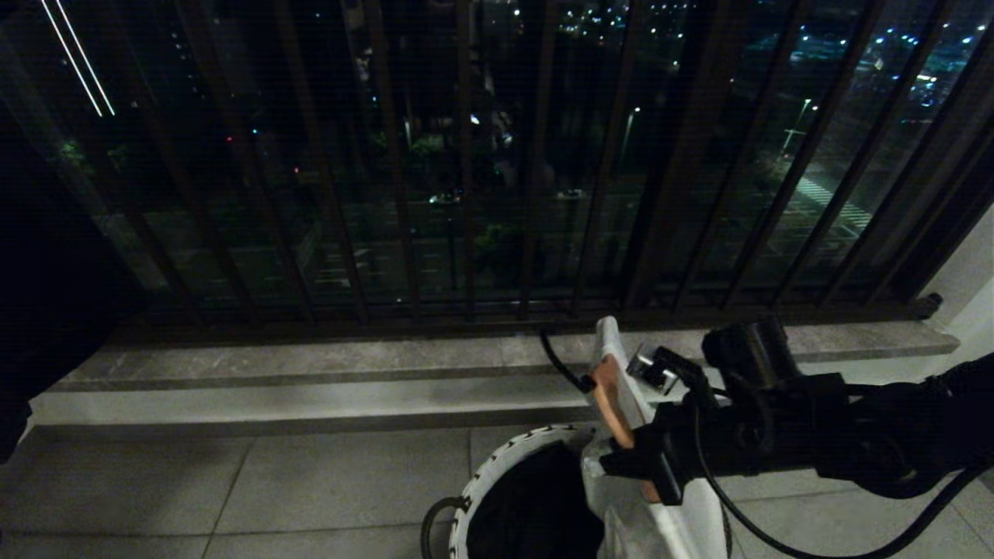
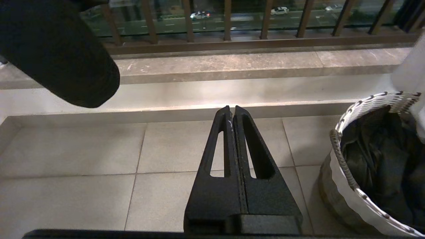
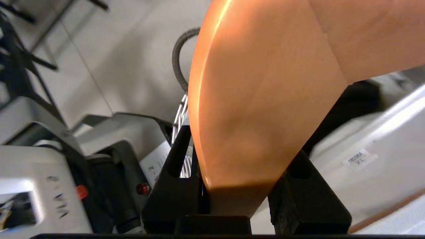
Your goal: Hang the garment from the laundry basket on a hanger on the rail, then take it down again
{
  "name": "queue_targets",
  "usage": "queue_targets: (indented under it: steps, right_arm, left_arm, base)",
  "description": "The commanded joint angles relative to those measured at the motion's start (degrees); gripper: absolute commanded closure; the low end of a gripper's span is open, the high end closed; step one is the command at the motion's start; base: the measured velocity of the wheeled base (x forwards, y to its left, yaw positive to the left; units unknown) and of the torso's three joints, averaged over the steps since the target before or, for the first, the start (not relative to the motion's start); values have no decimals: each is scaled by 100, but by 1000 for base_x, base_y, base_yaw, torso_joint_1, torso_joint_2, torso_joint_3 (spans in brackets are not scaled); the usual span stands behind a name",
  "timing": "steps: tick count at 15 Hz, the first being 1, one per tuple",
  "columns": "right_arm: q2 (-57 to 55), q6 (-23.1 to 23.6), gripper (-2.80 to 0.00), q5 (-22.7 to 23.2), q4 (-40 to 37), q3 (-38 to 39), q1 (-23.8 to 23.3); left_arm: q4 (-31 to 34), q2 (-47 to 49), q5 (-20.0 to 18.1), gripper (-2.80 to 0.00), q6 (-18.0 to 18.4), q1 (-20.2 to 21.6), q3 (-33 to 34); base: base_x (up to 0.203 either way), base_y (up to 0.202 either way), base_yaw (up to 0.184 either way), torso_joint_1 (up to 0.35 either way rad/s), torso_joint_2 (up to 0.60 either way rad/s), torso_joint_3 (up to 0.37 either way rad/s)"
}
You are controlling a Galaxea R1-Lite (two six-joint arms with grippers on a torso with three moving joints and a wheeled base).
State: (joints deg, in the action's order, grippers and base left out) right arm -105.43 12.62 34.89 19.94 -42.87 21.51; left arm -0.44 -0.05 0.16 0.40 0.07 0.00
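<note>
My right gripper [image 1: 638, 463] is shut on a wooden hanger [image 1: 608, 404] with a black hook [image 1: 559, 362]. A white garment [image 1: 648, 536] hangs on the hanger, right above the laundry basket [image 1: 497, 464], a round white woven one. In the right wrist view the hanger [image 3: 265, 99] fills the space between the jaws of the right gripper [image 3: 239, 149], and the white garment [image 3: 382, 156] shows a small label. The left gripper [image 2: 231, 108] is shut and empty, parked low over the floor tiles left of the basket [image 2: 347, 186]. The rail is out of view.
Dark cloth [image 2: 375, 159] lies inside the basket. A stone ledge [image 1: 311, 361] and dark balcony bars [image 1: 466, 194] run across ahead. A large dark shape [image 1: 46, 272] hangs at the left. The basket is below the right gripper.
</note>
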Motion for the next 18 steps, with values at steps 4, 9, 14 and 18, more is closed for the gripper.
queue_targets:
  steps: [4, 9, 14, 18]
  right_arm:
    - [-728, -180, 0, -600, 272, -32, 743]
    - [-1238, -199, 0, -1194, 472, -91, 1111]
    - [-1586, -182, 0, -1549, 458, -108, 1520]
    - [-1869, -181, 0, -1808, 436, -238, 1858]
  left_arm:
    - [0, -4, 2, 0, 2, 2, 17]
    - [0, -4, 2, 0, 4, 1, 9]
    - [0, -4, 2, 0, 4, 1, 9]
    - [0, -4, 2, 0, 4, 1, 12]
  base:
    - [0, 0, 0, 0, 0, 0]
    - [0, 0, 0, 0, 0, 0]
    - [0, 0, 0, 0, 0, 0]
    - [0, 0, 0, 0, 0, 0]
